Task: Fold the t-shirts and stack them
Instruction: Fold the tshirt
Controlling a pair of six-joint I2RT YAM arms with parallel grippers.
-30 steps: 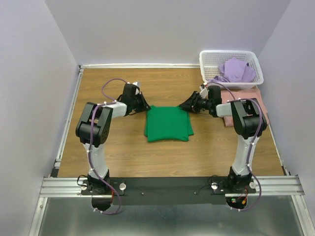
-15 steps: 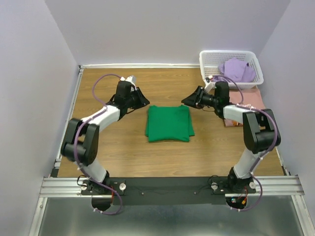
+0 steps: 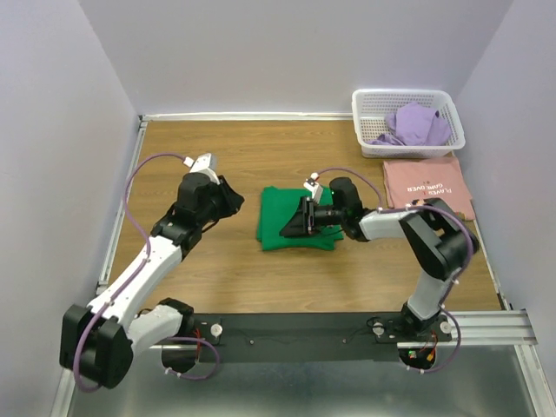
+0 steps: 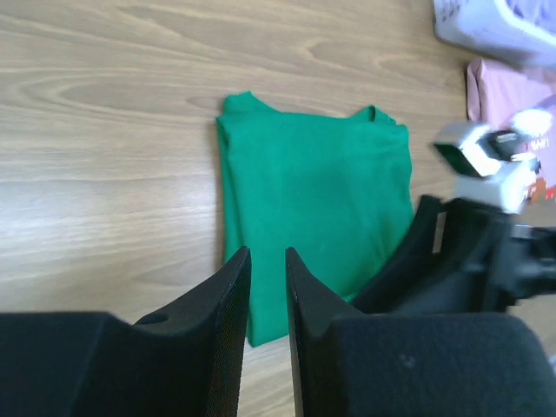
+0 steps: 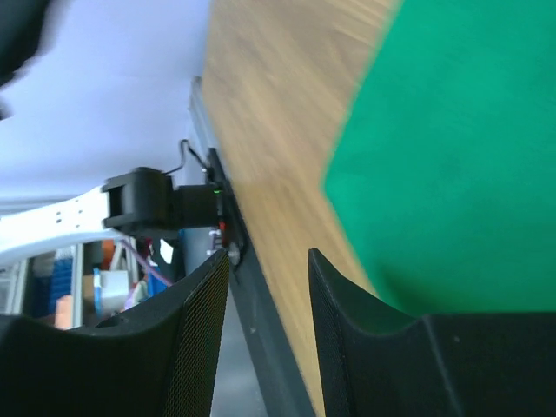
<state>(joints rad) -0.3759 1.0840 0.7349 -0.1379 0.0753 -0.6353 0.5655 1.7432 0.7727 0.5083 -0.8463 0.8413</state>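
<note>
A bright green t-shirt [image 3: 300, 213] lies folded in a rectangle at mid-table; it also shows in the left wrist view [image 4: 313, 195] and the right wrist view [image 5: 460, 139]. My right gripper [image 3: 291, 228] hovers low over its near left part, jaws open and empty [image 5: 269, 261]. My left gripper [image 3: 236, 201] is left of the shirt, apart from it, jaws a narrow gap apart and empty [image 4: 265, 254]. A dusty pink t-shirt [image 3: 427, 184] with printed text lies folded flat at the right. A lavender t-shirt [image 3: 417, 123] sits crumpled in the basket.
A white lattice basket [image 3: 401, 97] stands at the back right corner. Purple-grey walls close the table on the left, back and right. A metal rail [image 3: 295, 326] with the arm bases runs along the near edge. Bare wood shows around the green shirt.
My right gripper swung from the green shirt's far right corner down over its near left part, uncovering the pink shirt. My left arm lifted and its gripper drew back left.
</note>
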